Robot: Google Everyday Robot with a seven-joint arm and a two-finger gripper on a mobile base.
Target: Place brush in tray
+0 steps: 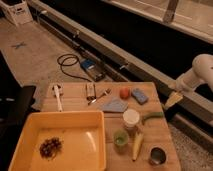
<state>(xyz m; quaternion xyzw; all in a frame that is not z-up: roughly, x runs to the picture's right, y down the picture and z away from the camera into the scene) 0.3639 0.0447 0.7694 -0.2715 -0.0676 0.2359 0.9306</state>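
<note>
Nothing of the job is done yet. The brush [57,96] lies flat on the wooden tabletop [150,135] near its far left corner, just beyond the far rim of the tray [65,114] and outside it. The tray sits at the near left of the tabletop and holds only a dark clump [50,147] toward its near left side; most of its floor is bare, so there is plenty of room for the brush. The tool [174,99] hangs off the right edge of the tabletop on its white arm [200,70], well apart from the brush, with a spread of other things between them — a metal utensil [98,96], a red ball [124,93], a blue sponge [139,95], a green cup [120,138] and a yellow cob [137,145]. Its fingers stand wide apart and, as far as this dim view lets me tell, they have hold of nothing. So every step is left: cross to the far left, come down on the thin brush, close on it, lift, carry it over the rim, and let go inside the tray. The reach looks like the long part — the carry should be short.
</note>
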